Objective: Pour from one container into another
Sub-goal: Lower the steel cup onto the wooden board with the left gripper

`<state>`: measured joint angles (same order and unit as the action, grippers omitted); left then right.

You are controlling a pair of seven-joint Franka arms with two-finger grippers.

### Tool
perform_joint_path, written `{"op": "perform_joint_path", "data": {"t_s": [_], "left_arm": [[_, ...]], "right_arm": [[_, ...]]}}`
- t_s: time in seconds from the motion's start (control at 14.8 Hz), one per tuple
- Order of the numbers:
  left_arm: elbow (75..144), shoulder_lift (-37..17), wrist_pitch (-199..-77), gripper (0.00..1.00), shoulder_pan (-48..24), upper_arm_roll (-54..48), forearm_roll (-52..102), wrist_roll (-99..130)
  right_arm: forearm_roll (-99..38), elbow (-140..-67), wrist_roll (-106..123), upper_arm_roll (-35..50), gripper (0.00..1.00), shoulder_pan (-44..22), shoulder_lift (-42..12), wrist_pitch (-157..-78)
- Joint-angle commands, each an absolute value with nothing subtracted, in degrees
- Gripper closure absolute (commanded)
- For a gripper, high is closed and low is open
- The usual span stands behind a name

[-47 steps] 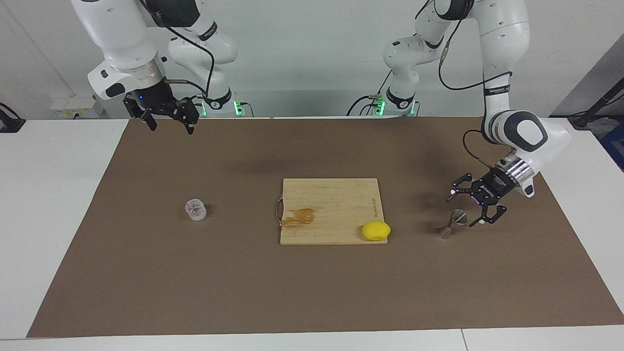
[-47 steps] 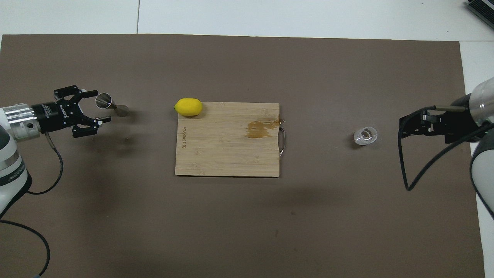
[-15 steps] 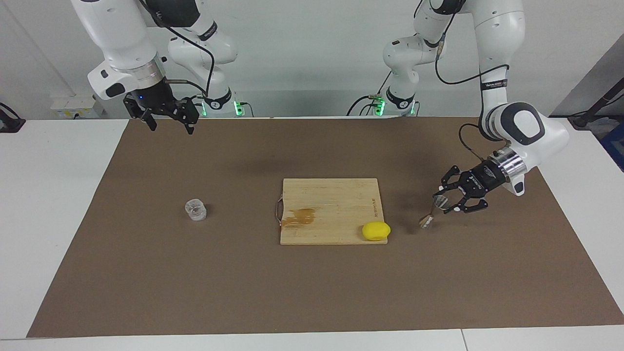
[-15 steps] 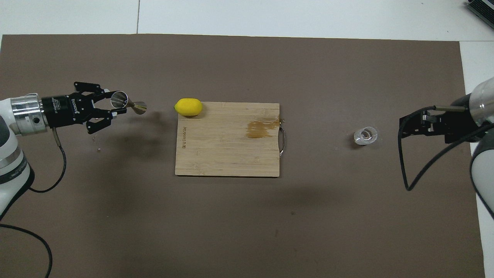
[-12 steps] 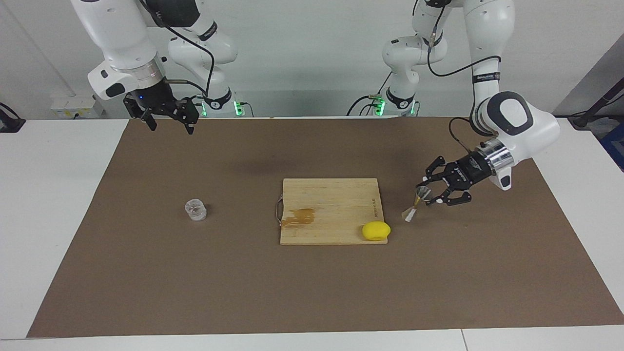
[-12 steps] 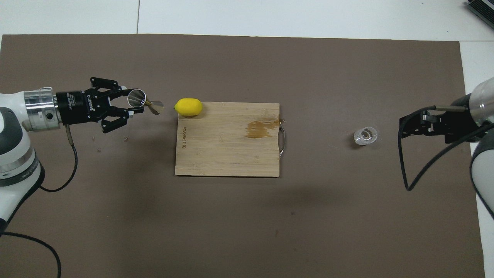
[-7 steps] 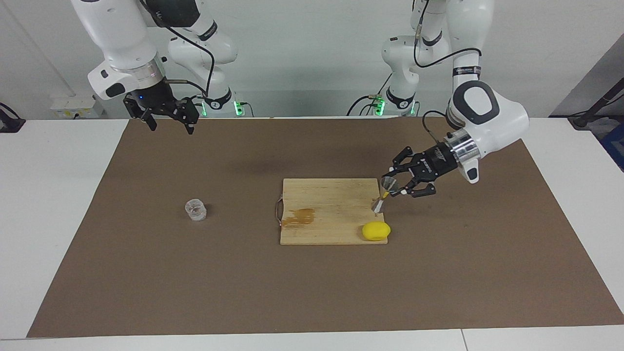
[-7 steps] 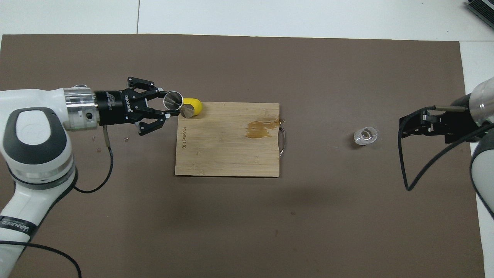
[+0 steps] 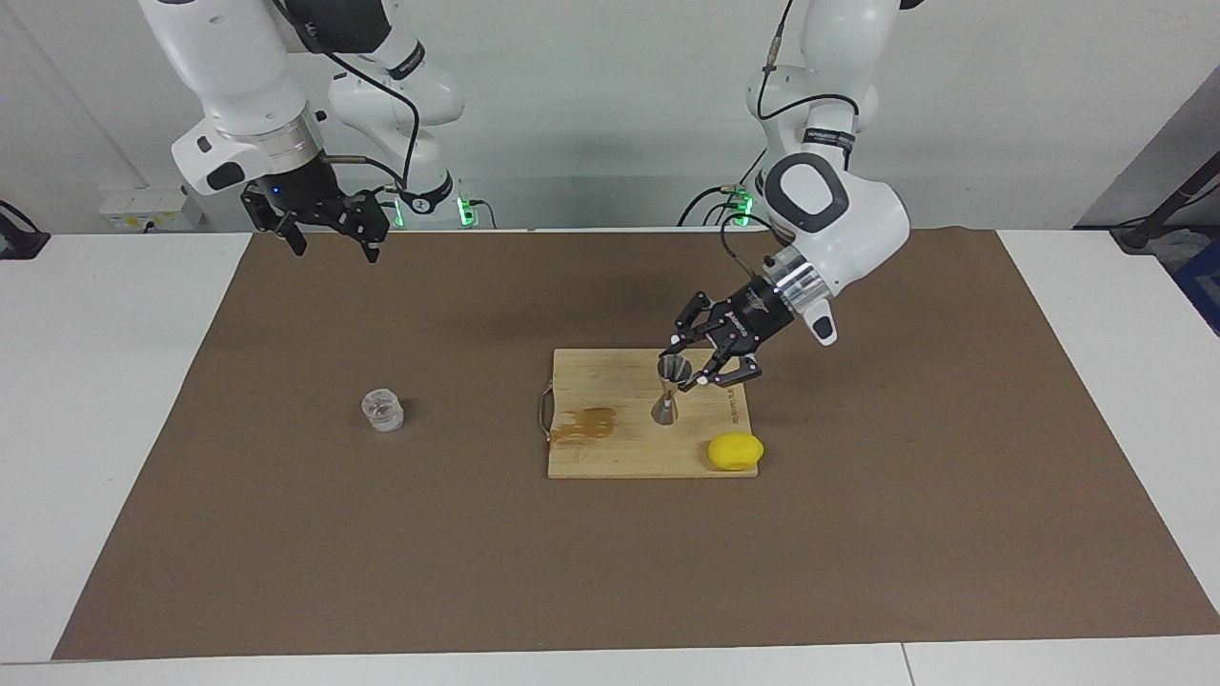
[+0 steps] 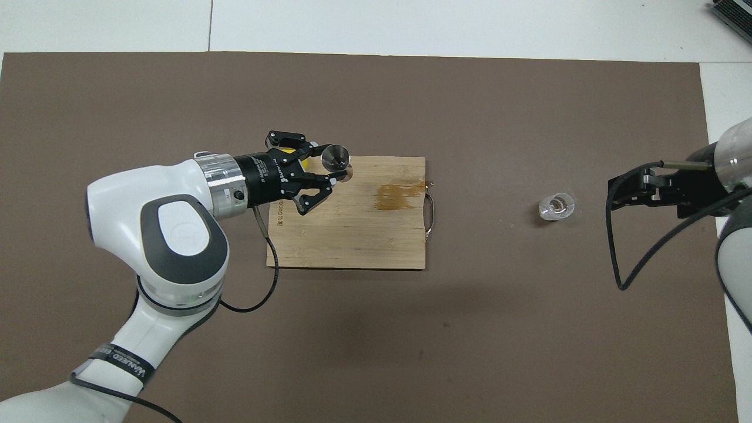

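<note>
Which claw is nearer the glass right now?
Right. The right claw waits open above the mat's edge, nearer the robots than the glass. The left claw is over the cutting board, shut on the jigger, further from the glass.

White arms (image 9: 839, 219) with grey joint caps, silver wrist rings, black cables.

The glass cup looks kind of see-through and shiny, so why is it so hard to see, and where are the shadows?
Facing view: the glass tumbler is clear, so the brown mat shows through it, with pale glints. Soft blurry shadows lie on the mat. Overhead view: the tumbler's rim glints white, and the jigger in the left gripper shines too.
</note>
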<state>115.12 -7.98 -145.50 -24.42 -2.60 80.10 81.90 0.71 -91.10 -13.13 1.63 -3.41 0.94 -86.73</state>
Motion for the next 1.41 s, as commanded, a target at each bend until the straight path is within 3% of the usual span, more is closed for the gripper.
{"op": "perform_joint_path", "data": {"t_s": [0.0,0.34,1.35], "left_arm": [[116.1,-8.3,-154.8,1.0,-31.3,-1.7,87.7,81.8],[115.1,-12.0,-161.9,1.0,-37.8,-1.7,102.2,73.1],[112.3,-16.8,-163.0,1.0,-40.2,-1.6,107.6,64.3]], "right_arm": [[-0.5,-90.8,-12.1,1.4,0.0,-3.3,1.0,-86.0],[-0.5,-90.9,-12.1,1.4,0.0,-3.3,1.0,-86.0],[-0.5,-90.8,-12.1,1.4,0.0,-3.3,1.0,-86.0]]}}
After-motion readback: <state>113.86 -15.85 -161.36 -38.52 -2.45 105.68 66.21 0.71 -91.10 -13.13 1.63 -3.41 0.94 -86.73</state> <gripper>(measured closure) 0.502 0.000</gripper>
